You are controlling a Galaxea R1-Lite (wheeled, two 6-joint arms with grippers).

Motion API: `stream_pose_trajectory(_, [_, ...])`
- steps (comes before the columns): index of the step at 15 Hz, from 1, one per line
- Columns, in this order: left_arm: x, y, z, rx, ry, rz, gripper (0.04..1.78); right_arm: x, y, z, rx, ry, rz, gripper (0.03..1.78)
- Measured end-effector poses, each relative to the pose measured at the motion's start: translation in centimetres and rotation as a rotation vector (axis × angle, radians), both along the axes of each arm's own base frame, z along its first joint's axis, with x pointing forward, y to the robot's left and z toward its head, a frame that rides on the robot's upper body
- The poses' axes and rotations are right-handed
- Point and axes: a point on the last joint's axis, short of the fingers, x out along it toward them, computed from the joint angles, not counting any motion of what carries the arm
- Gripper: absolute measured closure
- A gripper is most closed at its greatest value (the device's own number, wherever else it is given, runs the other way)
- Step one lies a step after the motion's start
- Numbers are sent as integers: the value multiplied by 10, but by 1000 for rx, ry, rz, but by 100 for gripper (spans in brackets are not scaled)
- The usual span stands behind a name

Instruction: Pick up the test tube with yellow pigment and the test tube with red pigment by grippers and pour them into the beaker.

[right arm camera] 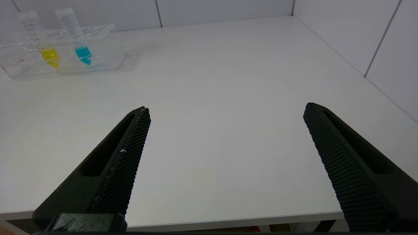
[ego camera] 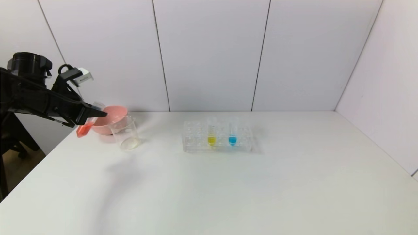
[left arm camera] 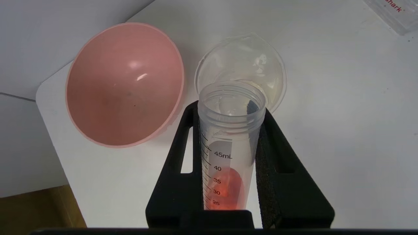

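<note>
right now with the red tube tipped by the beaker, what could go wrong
1. The left gripper holds the test tube with red pigment with its mouth near the beaker rim, and the pink bowl sits right beside it; a slight drift could send the pour onto the table or into the bowl.
2. The gripper is close to the beaker and might nudge it over.

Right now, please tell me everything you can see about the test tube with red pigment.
The test tube with red pigment is a clear, plastic-looking tube with an open threaded mouth and printed marks, 45mL topmost. Red-orange liquid sits at its lower end. The left gripper is shut on its upper part, holding it tilted above the table, its mouth toward the beaker, beside the pink bowl. Nothing else touches it.
</note>
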Motion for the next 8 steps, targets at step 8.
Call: stream_pose_trajectory(8, [13,3,24,100,116,-97,136,0,0,0,0,0,0,10])
